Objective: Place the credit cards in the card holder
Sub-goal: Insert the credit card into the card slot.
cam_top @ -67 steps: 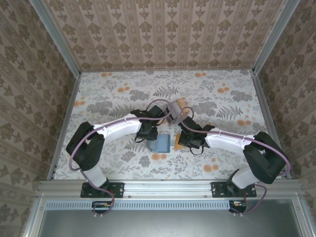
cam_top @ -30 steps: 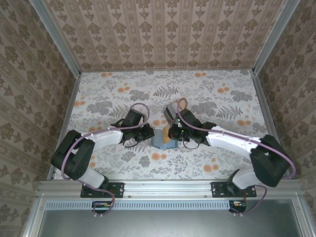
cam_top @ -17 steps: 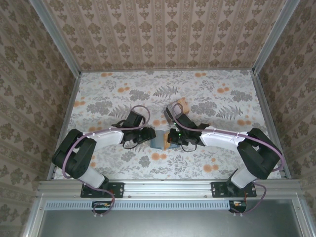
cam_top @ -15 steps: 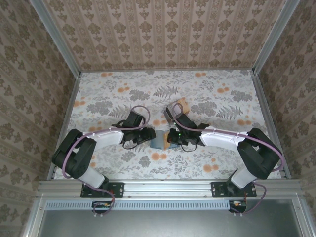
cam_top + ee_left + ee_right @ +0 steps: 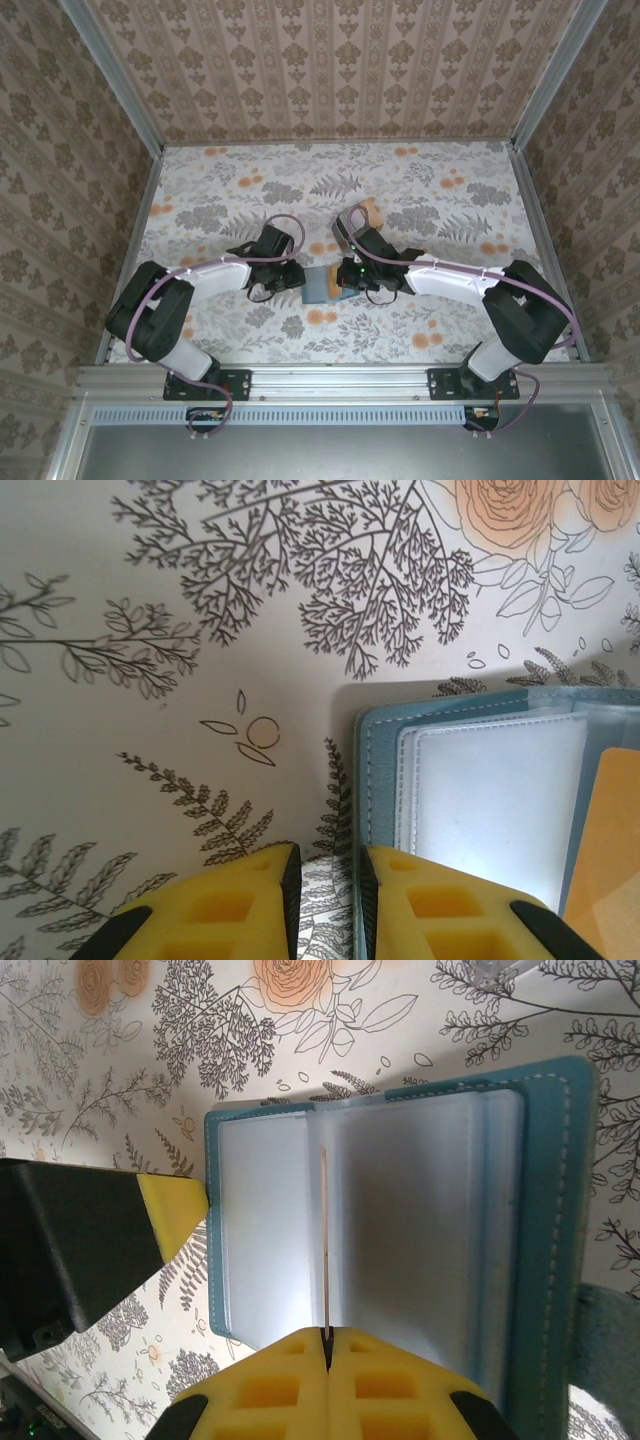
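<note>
The teal card holder (image 5: 318, 286) lies open on the flowered table, its pale slotted inside (image 5: 400, 1220) facing up. My right gripper (image 5: 327, 1335) is shut on a thin tan credit card (image 5: 325, 1240), held on edge over the inside near the fold. The same card shows as an orange-tan face (image 5: 610, 850) in the left wrist view. My left gripper (image 5: 325, 880) is narrowly open at the holder's left edge (image 5: 362, 780), one finger (image 5: 450, 910) over the cover and bare table showing in the gap. From above, the left gripper (image 5: 297, 278) and the right gripper (image 5: 344, 276) flank the holder.
A small dark-sided box (image 5: 350, 226) with a tan card sticking out stands just behind the right gripper. The left gripper's black body and yellow finger (image 5: 170, 1222) sit against the holder's left edge. Metal rails and patterned walls bound the table (image 5: 450, 190).
The right gripper has carried the tan card from beside the holder to over its open inside. The left arm has dropped low and come to the holder's left edge.
</note>
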